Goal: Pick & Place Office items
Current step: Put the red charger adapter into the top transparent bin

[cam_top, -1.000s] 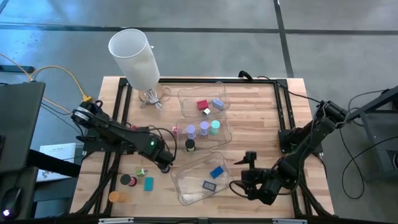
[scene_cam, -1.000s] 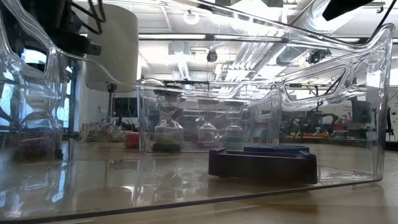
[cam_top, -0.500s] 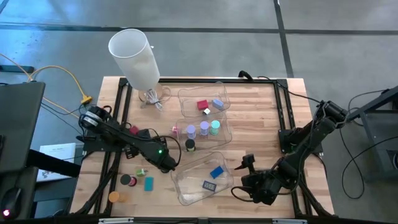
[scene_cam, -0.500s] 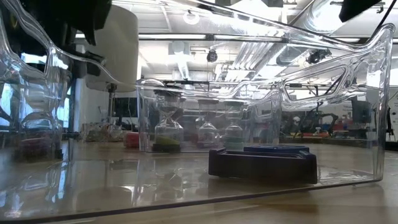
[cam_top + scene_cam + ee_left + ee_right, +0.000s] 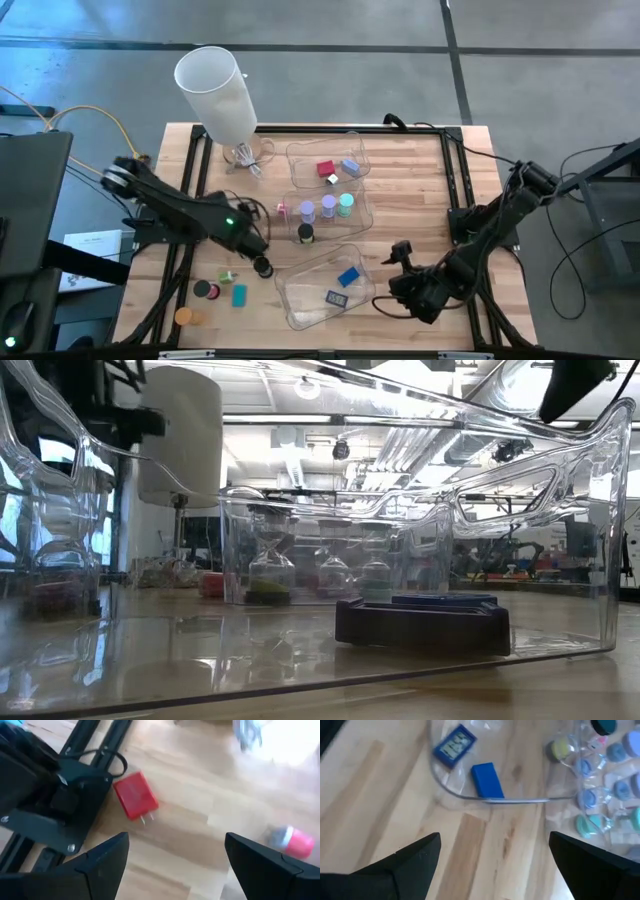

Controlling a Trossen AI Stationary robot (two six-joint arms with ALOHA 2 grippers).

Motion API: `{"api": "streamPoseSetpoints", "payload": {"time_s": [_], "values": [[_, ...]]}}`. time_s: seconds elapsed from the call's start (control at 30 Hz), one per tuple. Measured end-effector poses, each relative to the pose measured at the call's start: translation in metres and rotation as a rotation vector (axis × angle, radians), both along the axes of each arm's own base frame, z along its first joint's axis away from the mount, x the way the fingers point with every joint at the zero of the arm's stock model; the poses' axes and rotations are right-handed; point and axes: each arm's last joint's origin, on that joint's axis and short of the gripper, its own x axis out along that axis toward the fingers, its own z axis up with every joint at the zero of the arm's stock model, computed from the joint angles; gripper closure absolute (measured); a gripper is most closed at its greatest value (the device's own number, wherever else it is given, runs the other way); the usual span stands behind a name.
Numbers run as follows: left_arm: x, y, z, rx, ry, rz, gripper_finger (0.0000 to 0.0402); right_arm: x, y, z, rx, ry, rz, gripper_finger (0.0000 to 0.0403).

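My left gripper (image 5: 262,266) wide open and empty at centre-left over bare wood, my right gripper (image 5: 400,252) open, empty, beside the lower clear tray (image 5: 300,305), lower centre.

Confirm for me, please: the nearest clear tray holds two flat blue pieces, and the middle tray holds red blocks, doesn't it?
Not quite. In the high view the middle tray holds short cylinders; the red block lies in the far tray. The nearest tray does hold two flat blue pieces.
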Motion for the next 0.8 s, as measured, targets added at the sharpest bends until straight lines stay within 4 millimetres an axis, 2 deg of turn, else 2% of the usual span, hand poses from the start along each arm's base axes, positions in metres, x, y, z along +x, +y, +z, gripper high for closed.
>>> {"api": "streamPoseSetpoints", "payload": {"time_s": [0.17,0.27,0.47,0.8], "values": [[-0.039,0.017,0.0,-0.017,-0.049,0.044,0.008,0.005,-0.009,0.0,-0.014,0.016,-0.034,0.0041],[-0.051,0.026,-0.008,-0.049,-0.032,0.108,0.008,0.007,-0.013,0.0,-0.015,0.016,-0.049,0.0041],[-0.04,0.038,-0.023,-0.003,-0.054,0.17,0.008,0.013,-0.019,0.0,-0.017,0.016,-0.074,0.0041],[-0.014,0.039,-0.05,0.02,-0.009,0.231,0.008,0.009,-0.02,-0.013,0.033,0.095,-0.036,0.0041]]}}
